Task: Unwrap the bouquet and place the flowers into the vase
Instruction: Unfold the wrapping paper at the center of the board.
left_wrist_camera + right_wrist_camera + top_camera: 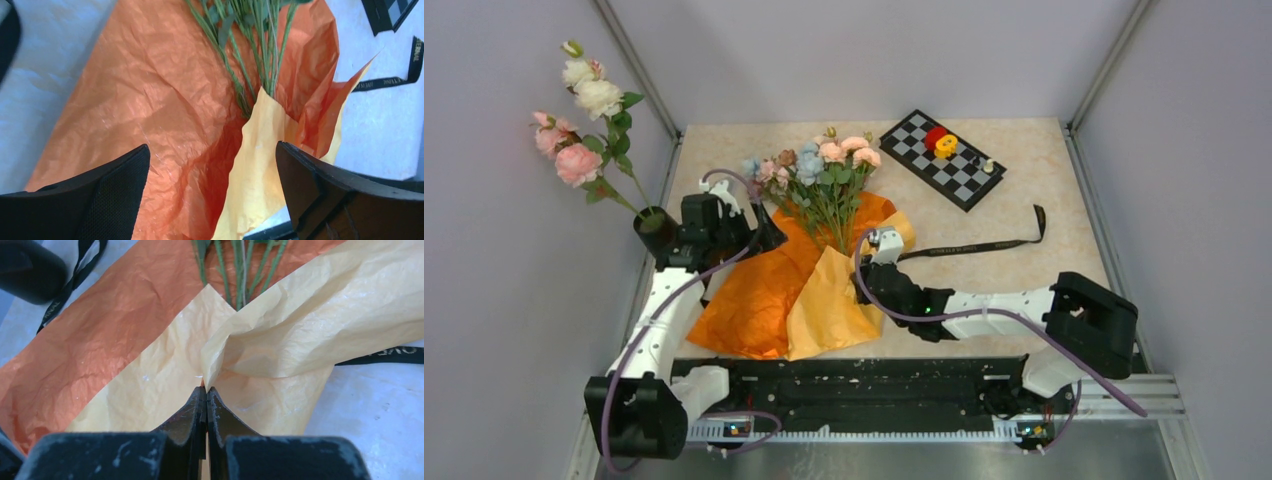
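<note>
top view: flowers (819, 165) lie mid-frame on spread orange and yellow paper (754, 290), blooms pink, peach and pale blue. black ribbon (984, 243) lies loose to the right, chessboard (944, 158) upper right. vase (656, 228) at the left edge holds big roses (579, 160).

left wrist: left gripper (212, 150) gapes wide over the paper, holding nothing. the ribbon's gold print reads "ernal" at top right.

right wrist: right gripper (206, 390) is pinched tight on a yellow paper fold, green stems above it.
</note>
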Action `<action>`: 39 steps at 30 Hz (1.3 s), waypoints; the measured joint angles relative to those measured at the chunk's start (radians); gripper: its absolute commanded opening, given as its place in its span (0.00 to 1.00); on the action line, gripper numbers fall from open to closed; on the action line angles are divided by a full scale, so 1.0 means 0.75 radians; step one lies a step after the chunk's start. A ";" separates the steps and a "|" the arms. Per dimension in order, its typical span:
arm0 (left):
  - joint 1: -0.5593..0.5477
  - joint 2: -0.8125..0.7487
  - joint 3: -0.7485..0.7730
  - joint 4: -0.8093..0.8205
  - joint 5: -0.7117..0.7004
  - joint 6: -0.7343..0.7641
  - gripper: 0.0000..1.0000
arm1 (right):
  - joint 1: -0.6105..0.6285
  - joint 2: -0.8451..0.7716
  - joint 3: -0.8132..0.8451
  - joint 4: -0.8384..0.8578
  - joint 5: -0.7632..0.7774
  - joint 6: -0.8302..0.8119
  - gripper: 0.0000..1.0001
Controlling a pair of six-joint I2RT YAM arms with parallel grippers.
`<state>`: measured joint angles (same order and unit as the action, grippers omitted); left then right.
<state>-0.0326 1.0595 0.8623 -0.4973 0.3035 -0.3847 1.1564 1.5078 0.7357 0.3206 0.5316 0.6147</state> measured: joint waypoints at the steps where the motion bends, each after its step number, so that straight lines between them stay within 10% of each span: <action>1: 0.000 0.005 -0.023 0.011 0.027 -0.015 0.99 | -0.005 -0.007 -0.012 0.002 0.014 0.008 0.00; 19: -0.255 0.165 -0.354 0.311 0.202 -0.332 0.84 | -0.037 -0.126 -0.154 -0.084 0.165 0.059 0.00; 32: -0.337 0.223 -0.380 0.386 0.168 -0.369 0.54 | -0.039 -0.231 -0.180 -0.247 0.277 0.079 0.67; 39: -0.348 0.234 -0.382 0.394 0.140 -0.372 0.45 | -0.049 -0.341 -0.152 -0.362 0.340 0.049 0.76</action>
<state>-0.2939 1.2350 0.5755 -0.2016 0.4088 -0.6640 1.1198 1.2518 0.6216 0.0490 0.7864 0.6514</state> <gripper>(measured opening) 0.480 0.749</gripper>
